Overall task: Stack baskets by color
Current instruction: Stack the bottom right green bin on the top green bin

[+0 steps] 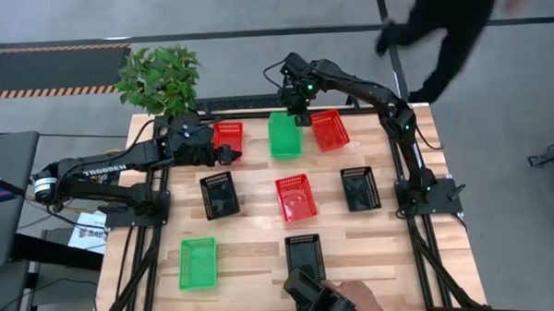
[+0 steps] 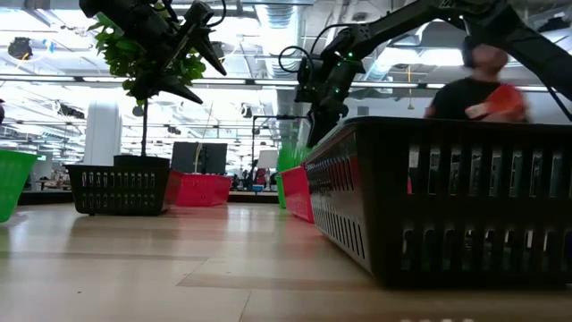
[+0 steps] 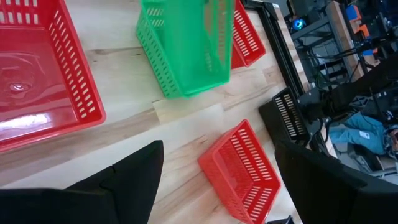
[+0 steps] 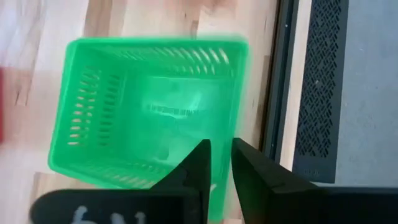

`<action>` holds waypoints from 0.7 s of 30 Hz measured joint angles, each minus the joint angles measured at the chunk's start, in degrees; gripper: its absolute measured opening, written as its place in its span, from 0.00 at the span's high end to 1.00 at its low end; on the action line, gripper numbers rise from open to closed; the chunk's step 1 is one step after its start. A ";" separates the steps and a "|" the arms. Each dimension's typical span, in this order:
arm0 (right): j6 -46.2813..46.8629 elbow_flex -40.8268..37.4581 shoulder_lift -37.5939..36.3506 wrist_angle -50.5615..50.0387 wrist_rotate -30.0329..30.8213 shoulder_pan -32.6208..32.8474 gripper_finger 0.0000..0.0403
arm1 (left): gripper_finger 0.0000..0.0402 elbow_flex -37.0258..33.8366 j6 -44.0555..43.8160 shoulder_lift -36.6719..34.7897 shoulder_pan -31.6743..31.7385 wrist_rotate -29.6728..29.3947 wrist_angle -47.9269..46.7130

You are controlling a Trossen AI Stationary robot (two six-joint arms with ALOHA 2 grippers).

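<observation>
Black mesh plastic basket (image 2: 447,201) fills my low view; right gripper (image 1: 299,106) fingers narrowly parted above the green mesh plastic basket (image 1: 284,135), left gripper (image 1: 223,155) wide

Left hand (image 1: 229,155) wide open at mid-left, right hand (image 1: 300,107) fingers slightly parted, far side.

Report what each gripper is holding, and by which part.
The left gripper is open and holds nothing. The right gripper sits at the rim of the green basket; whether it grips that rim cannot be told.
</observation>
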 joint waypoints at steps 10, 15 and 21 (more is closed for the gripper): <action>0.27 0.07 -0.01 3.06 1.41 -0.01 0.62 | 0.26 0.00 0.00 0.00 0.01 0.02 -0.02; 2.12 4.68 -0.66 0.40 -2.43 -0.62 0.61 | 0.26 0.00 0.00 0.00 0.00 0.02 -0.02; 2.52 5.81 -0.26 -4.76 -10.01 -2.35 0.74 | 0.26 0.00 0.00 0.00 0.01 0.00 -0.26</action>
